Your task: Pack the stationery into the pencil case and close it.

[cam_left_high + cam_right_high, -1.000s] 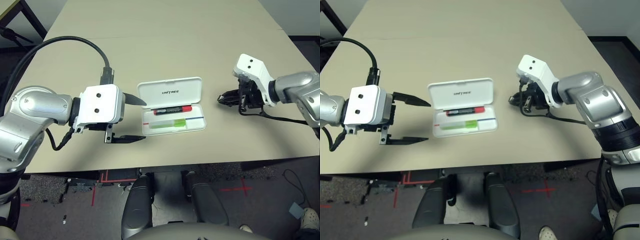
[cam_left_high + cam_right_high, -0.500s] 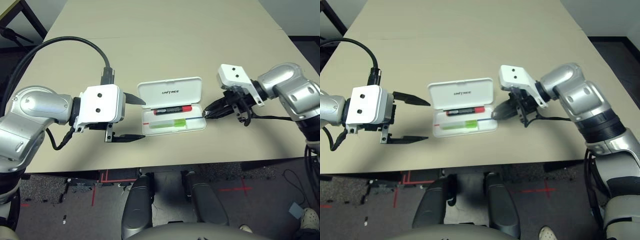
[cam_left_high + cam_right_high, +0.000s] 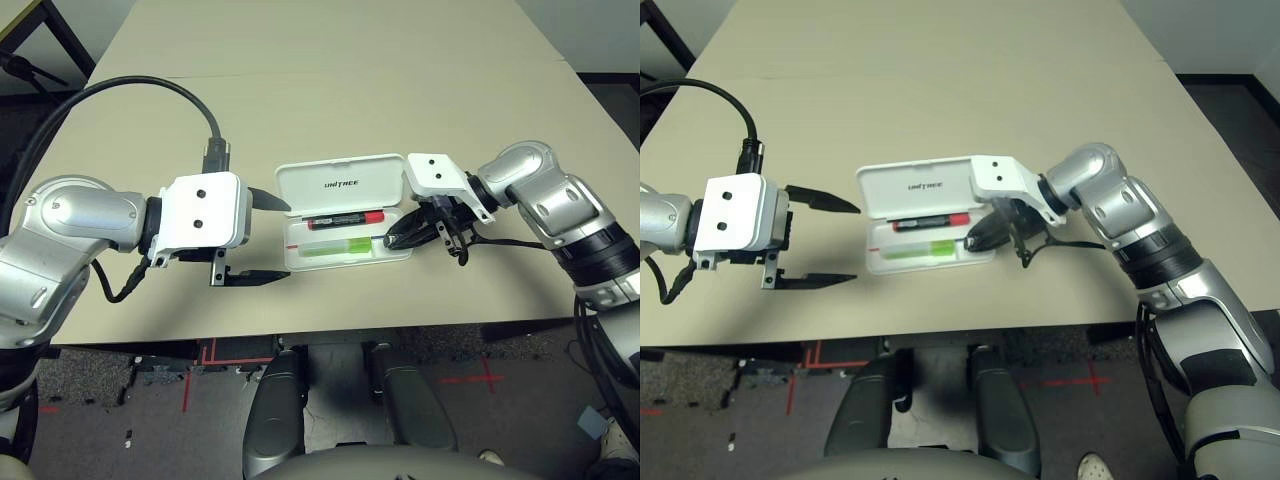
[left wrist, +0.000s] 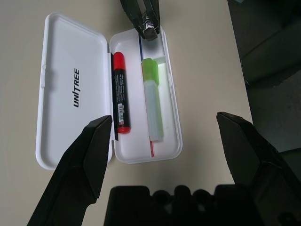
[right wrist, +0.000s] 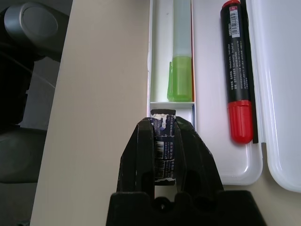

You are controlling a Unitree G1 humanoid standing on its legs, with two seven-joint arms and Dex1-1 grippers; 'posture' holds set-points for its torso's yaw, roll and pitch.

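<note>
Your right gripper (image 5: 163,123) is clamped on the small piece (image 5: 163,141), tips over the right end of the open case (image 3: 345,222) at mid-table. Marker (image 3: 345,219) and stick (image 3: 340,247) lie inside. Your left gripper (image 3: 268,238), fingers wide apart, hangs just left of the case, not touching.
</note>
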